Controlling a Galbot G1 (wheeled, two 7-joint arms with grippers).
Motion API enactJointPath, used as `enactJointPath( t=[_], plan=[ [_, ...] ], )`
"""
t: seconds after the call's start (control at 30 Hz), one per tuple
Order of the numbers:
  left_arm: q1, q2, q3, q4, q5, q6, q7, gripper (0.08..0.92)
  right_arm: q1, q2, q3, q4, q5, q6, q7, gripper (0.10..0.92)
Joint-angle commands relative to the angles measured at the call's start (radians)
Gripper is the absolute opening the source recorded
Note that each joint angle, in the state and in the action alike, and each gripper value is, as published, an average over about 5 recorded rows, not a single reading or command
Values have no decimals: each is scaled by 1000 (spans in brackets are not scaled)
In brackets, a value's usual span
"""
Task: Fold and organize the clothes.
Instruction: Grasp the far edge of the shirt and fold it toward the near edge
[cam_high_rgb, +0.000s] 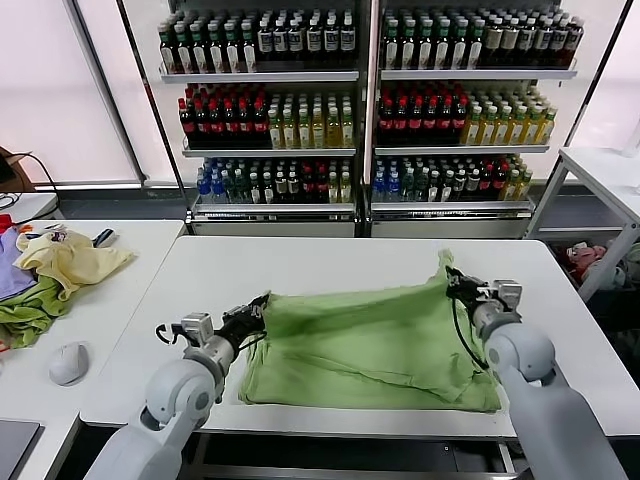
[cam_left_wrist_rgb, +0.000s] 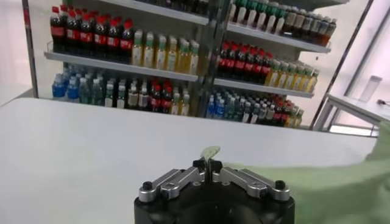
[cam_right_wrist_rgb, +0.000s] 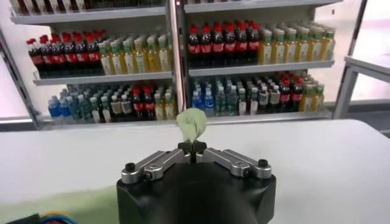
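While the pale yellow garment (cam_high_rgb: 72, 262) lies at the left edge of the head view, the left gripper (cam_high_rgb: 257, 311) at lower left of centre is closed on a corner of the light green soft cotton shirt (cam_high_rgb: 375, 335). This shirt spreads over the white table (cam_high_rgb: 330, 258) at lower centre. At right of centre the right gripper (cam_high_rgb: 458, 282) pinches another corner, raised above the table.

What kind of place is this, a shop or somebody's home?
Probably a robot test room set up like a shop. Tall shelves packed with drink bottles stand behind a white table, where the left claw and right claw each pinch a green shirt.
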Motion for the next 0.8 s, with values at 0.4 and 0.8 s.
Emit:
enactJointPath(
  t=[0.4, 0.8],
  plan=[
    [189, 30, -15, -56, 166, 9, 35, 101, -341, 14, 111, 197, -32, -42, 45, 111],
    [252, -66, -28, -130, 326, -18, -50, 297, -365, 27, 104, 233, -87, -34, 38, 357]
  ],
)
